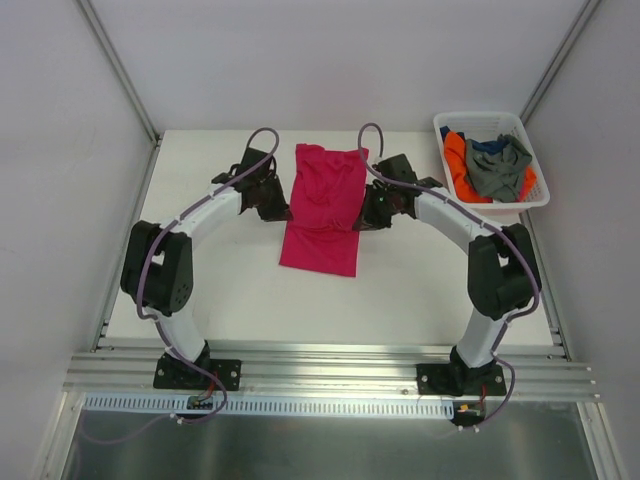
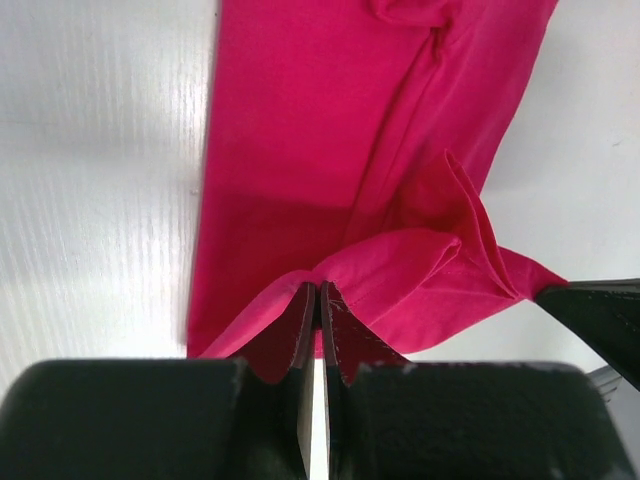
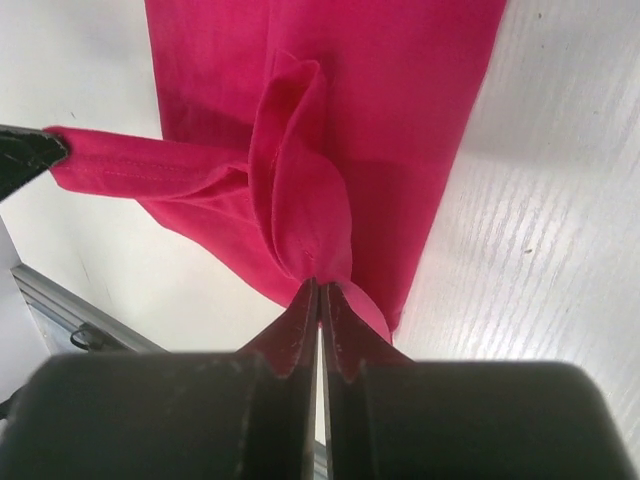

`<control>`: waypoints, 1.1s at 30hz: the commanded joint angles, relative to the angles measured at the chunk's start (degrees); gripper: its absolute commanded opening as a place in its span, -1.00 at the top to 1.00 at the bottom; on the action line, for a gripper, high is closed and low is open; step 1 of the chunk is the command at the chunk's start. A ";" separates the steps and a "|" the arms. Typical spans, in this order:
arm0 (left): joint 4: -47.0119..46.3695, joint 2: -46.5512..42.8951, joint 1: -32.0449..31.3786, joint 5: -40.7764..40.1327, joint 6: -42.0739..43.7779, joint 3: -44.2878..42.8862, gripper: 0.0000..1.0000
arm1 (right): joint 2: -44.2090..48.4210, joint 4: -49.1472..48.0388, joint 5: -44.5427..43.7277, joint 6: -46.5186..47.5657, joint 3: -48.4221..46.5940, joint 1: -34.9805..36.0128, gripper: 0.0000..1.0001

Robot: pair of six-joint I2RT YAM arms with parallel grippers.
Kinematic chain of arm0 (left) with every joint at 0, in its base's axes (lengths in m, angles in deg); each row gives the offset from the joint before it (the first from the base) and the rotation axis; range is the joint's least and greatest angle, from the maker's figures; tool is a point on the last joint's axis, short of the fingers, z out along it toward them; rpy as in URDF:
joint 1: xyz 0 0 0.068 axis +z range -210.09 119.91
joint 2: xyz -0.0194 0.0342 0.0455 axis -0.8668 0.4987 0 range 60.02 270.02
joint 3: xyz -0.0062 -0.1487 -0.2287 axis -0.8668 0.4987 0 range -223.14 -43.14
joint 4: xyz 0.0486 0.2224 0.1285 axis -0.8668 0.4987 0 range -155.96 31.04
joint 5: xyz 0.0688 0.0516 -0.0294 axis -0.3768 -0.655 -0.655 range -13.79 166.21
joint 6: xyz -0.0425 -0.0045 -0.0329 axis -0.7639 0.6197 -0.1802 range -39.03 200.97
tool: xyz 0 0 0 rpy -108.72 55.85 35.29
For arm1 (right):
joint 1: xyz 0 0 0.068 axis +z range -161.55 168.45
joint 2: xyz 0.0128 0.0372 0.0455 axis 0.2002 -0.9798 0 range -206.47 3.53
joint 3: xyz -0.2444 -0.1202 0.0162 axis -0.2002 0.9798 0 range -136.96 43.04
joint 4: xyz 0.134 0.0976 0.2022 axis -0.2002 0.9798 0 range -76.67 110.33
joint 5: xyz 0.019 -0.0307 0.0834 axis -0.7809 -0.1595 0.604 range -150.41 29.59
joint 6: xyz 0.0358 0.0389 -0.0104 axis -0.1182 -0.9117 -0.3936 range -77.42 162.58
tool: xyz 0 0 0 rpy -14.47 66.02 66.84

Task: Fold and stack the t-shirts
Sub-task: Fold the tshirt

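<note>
Pink t-shirt (image 1: 325,205): plain magenta, folded lengthwise into a long narrow strip. It lies in the upper centre of the top view, running down-frame with its lower end leaning slightly left. Upper and lower stretches are flat; the middle is puckered. Each long edge is pinched up mid-length into a raised fold. In the right wrist view a stitched hem is drawn out toward the left of frame.

Upper right of the top view, heaped unfolded in a white basket (image 1: 480,118): orange t-shirt (image 1: 456,155) underneath, grey t-shirt (image 1: 497,170) crumpled on top, dark blue t-shirt (image 1: 488,146) showing at the far side.
</note>
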 commanded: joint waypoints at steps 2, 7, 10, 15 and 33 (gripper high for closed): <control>-1.15 2.10 1.90 2.06 1.70 -4.22 1.00 | -1.12 -2.10 3.47 4.05 -3.49 -1.06 0.99; -1.15 4.20 2.25 2.68 2.41 -6.60 1.00 | -3.40 -0.08 2.94 5.37 -7.53 -2.29 0.99; -1.15 5.96 2.34 3.21 2.41 -7.65 1.00 | -4.55 0.36 3.38 5.72 -8.76 -3.43 0.99; -1.24 7.64 2.60 3.12 2.32 -8.36 1.00 | -7.27 0.89 3.82 7.12 -10.53 -3.87 0.99; -1.33 13.26 3.83 0.93 2.85 -11.08 1.00 | -15.45 2.21 3.03 8.27 -16.50 -5.46 0.99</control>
